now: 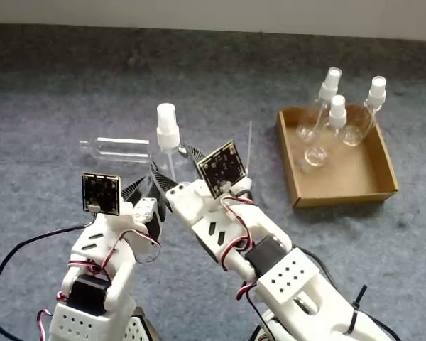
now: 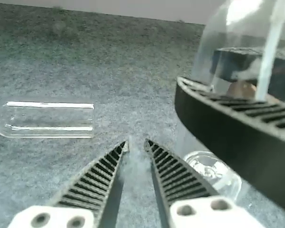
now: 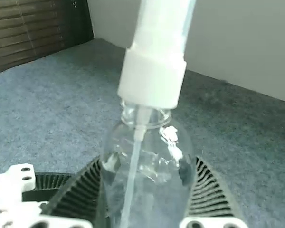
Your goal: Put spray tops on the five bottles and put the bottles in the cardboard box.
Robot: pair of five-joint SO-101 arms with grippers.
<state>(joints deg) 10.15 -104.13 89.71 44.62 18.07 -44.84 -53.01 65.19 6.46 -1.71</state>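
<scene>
A grey, carpet-like table surface (image 1: 71, 92) carried everything. On it a clear bottle (image 1: 117, 149) with no top lay on its side. Well apart from that, a shallow cardboard box (image 1: 344, 198) sat flat on the same surface.

an office-like indoor room: grey carpet (image 1: 57, 85), plain pale wall (image 3: 237, 42), dark slatted blinds (image 3: 33, 23).

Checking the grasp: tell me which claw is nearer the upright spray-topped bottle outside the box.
Right. The right claw grips the bottle by its body; the left claw sits close beside it, slightly open and empty.
</scene>
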